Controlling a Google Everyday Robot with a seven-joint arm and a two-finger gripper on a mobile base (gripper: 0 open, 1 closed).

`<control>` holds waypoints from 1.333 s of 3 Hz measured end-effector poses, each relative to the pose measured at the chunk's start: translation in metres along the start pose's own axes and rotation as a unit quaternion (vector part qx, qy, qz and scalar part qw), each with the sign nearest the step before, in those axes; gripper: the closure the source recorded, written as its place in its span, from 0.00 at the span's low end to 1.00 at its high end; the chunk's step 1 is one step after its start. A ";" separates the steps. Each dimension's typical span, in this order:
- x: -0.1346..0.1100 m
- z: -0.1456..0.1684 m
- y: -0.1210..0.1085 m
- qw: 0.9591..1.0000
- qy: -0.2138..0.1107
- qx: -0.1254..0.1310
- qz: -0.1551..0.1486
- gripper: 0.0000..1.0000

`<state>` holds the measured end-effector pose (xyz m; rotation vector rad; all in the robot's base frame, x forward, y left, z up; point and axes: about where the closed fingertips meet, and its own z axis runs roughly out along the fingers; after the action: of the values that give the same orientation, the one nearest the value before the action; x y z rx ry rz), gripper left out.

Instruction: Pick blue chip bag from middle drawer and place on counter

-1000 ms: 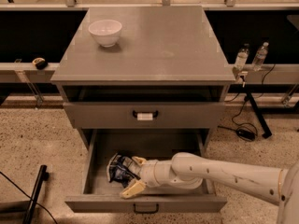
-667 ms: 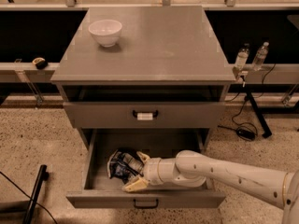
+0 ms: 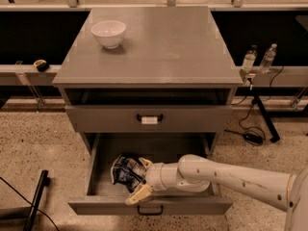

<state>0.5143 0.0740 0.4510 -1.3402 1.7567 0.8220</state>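
Observation:
The middle drawer [image 3: 192,206] is pulled open at the bottom of the cabinet. The blue chip bag [image 3: 124,171] lies crumpled in its left half. My gripper [image 3: 138,178] reaches in from the right, low inside the drawer. Its tan fingers [image 3: 139,194] are spread open, one at the bag's front right and one at its back right, up against the bag. The bag rests on the drawer floor. The grey counter [image 3: 163,42] is the cabinet's top, well above the gripper.
A white bowl [image 3: 109,32] stands on the counter's back left. The closed drawer above has a white-tagged handle [image 3: 149,119]. Two bottles [image 3: 257,59] stand on a ledge at the right. A dark pole [image 3: 36,201] lies on the floor at left. Cables [image 3: 250,136] lie at right.
My gripper has barely moved and is still against the bag. The bag has shifted slightly. The fingers stay spread.

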 end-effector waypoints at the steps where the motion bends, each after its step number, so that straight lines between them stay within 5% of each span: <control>1: -0.004 0.008 -0.006 1.000 0.008 0.001 -0.003 0.00; 3: -0.011 0.004 -0.013 1.000 -0.024 -0.005 0.004 0.05; 4: 0.000 0.012 -0.025 0.999 -0.026 0.000 0.024 0.19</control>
<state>0.5403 0.0780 0.4436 -1.2698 1.7539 0.8751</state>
